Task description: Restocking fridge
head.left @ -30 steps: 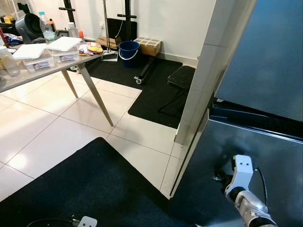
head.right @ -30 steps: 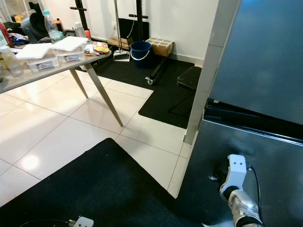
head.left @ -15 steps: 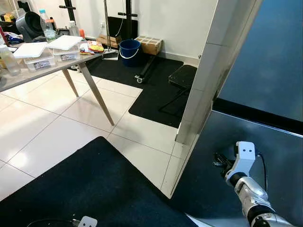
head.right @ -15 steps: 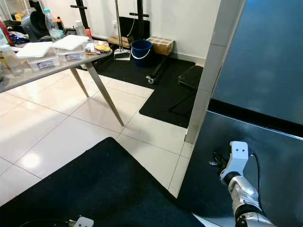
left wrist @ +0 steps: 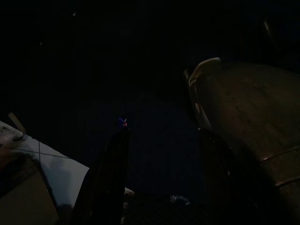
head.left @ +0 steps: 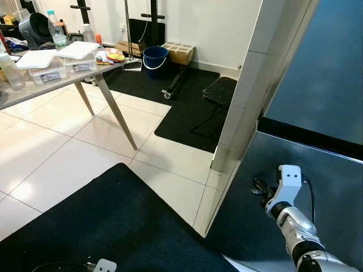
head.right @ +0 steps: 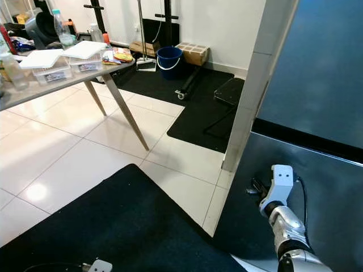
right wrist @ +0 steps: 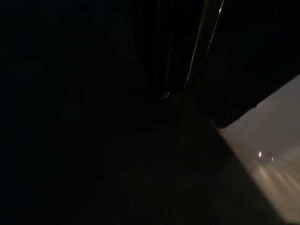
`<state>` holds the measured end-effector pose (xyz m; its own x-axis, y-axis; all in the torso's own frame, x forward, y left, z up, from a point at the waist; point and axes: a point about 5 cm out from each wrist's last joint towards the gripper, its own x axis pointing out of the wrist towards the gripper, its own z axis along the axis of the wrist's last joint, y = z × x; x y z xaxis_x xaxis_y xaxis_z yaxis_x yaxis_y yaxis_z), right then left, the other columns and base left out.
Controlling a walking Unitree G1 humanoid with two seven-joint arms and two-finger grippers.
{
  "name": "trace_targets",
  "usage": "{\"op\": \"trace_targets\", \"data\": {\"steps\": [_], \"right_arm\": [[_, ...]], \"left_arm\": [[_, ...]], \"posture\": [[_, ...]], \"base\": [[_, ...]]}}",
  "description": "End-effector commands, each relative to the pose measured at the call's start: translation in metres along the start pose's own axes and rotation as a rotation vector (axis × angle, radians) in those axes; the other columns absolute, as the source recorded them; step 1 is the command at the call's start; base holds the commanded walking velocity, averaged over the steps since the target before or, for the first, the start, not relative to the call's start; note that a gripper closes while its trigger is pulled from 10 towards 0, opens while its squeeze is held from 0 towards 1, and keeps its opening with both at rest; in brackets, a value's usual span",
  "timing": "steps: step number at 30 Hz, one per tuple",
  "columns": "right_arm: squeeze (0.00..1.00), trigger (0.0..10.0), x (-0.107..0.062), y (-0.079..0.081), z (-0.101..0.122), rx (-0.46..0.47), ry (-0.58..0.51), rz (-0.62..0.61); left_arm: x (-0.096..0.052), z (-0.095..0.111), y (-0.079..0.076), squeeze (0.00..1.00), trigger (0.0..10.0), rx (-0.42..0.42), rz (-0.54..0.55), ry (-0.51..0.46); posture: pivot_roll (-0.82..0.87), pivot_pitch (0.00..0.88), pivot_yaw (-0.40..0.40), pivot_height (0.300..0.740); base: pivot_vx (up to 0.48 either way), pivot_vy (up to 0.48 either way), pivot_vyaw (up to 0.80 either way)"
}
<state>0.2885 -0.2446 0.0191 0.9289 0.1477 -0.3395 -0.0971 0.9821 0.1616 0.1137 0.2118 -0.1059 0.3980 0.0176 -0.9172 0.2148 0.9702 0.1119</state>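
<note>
The fridge (head.left: 317, 85) stands at the right with dark grey doors, an upper one and a lower one (head.left: 266, 226), both closed, with a black seam between them. My right arm reaches up from the lower right. Its gripper (head.left: 258, 186) is held close against the lower door near that door's left edge, below the seam. Its small black fingers are nearly closed, with nothing between them. In the dim left wrist view my left gripper (left wrist: 161, 187) hangs low with its two fingers (left wrist: 110, 183) apart and nothing between them.
A grey table (head.left: 34, 90) at the upper left carries clear lidded boxes (head.left: 42, 67) and bottles (head.left: 55, 31). A white pillar (head.left: 249, 96) borders the fridge. A blue bucket (head.left: 154, 62) and black mats (head.left: 187, 107) lie behind; another black mat (head.left: 102, 226) is underfoot.
My right gripper has risen along the lower fridge door and edged left toward its edge. The view has shifted slightly.
</note>
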Motion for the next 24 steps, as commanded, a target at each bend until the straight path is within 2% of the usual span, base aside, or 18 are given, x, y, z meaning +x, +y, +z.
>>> {"op": "trace_targets", "data": {"steps": [1, 2, 5, 8, 9, 11, 14, 15, 16, 17, 21, 24], "right_arm": [[0.00, 10.0, -0.010, 0.005, -0.033, -0.002, 0.152, 0.024], [0.00, 10.0, -0.026, 0.011, -0.068, -0.030, 0.306, 0.053], [0.00, 10.0, -0.032, 0.014, -0.079, -0.036, 0.348, 0.063], [0.00, 10.0, -0.056, 0.015, -0.114, 0.003, 0.478, -0.011], [0.00, 10.0, -0.056, 0.015, -0.114, 0.003, 0.478, -0.011], [0.00, 10.0, -0.077, 0.015, -0.140, 0.001, 0.587, -0.064], [0.00, 10.0, -0.102, 0.018, -0.164, -0.020, 0.699, -0.098], [0.00, 10.0, -0.102, 0.018, -0.164, -0.020, 0.699, -0.098], [0.00, 10.0, -0.115, 0.021, -0.176, -0.053, 0.762, -0.096], [0.00, 10.0, -0.118, 0.022, -0.179, -0.063, 0.776, -0.094], [0.00, 10.0, -0.121, 0.025, -0.183, -0.142, 0.814, -0.048], [0.00, 10.0, -0.119, 0.026, -0.182, -0.155, 0.813, -0.044]], "left_arm": [[0.000, -0.002, -0.005, 0.00, 10.0, -0.003, -0.014, 0.006], [0.000, -0.003, -0.005, 0.00, 10.0, -0.004, -0.016, 0.009], [0.000, -0.003, -0.005, 0.00, 10.0, -0.005, -0.016, 0.010], [0.000, -0.004, -0.005, 0.00, 10.0, -0.007, -0.016, 0.012], [0.000, -0.004, -0.005, 0.00, 10.0, -0.007, -0.016, 0.012], [0.000, -0.004, -0.005, 0.00, 10.0, -0.008, -0.016, 0.013], [0.000, -0.005, -0.005, 0.00, 10.0, 0.001, -0.017, 0.019], [0.000, -0.005, -0.005, 0.00, 10.0, 0.001, -0.017, 0.019], [0.000, -0.005, -0.005, 0.00, 10.0, 0.002, -0.016, 0.020], [0.000, -0.006, -0.005, 0.00, 10.0, 0.002, -0.015, 0.020], [-0.001, -0.009, -0.003, 0.00, 10.0, -0.002, -0.014, 0.030], [-0.001, -0.011, -0.004, 0.00, 10.0, -0.005, -0.013, 0.035]], "posture": [[-0.03, 0.037, -0.042, 0.740], [-0.03, 0.036, -0.043, 0.740], [-0.03, 0.036, -0.043, 0.740], [-0.02, 0.023, -0.037, 0.740], [-0.02, 0.023, -0.037, 0.740], [-0.02, 0.015, -0.031, 0.740], [-0.02, 0.000, -0.020, 0.740], [-0.02, 0.000, -0.020, 0.740], [-0.03, 0.000, -0.013, 0.740], [-0.03, 0.000, -0.013, 0.740], [-0.03, 0.000, -0.003, 0.740], [-0.03, 0.000, -0.001, 0.740]], "base": [[0.000, 0.000, 0.00], [0.000, 0.000, 0.00], [0.000, 0.000, 0.00], [0.000, 0.000, 0.00], [0.000, 0.000, 0.00], [0.000, 0.000, 0.00], [0.000, 0.000, 0.00], [0.000, 0.000, 0.00], [0.000, 0.000, 0.00], [0.000, 0.000, 0.00], [0.000, 0.000, 0.00], [0.000, 0.000, 0.00]]}}
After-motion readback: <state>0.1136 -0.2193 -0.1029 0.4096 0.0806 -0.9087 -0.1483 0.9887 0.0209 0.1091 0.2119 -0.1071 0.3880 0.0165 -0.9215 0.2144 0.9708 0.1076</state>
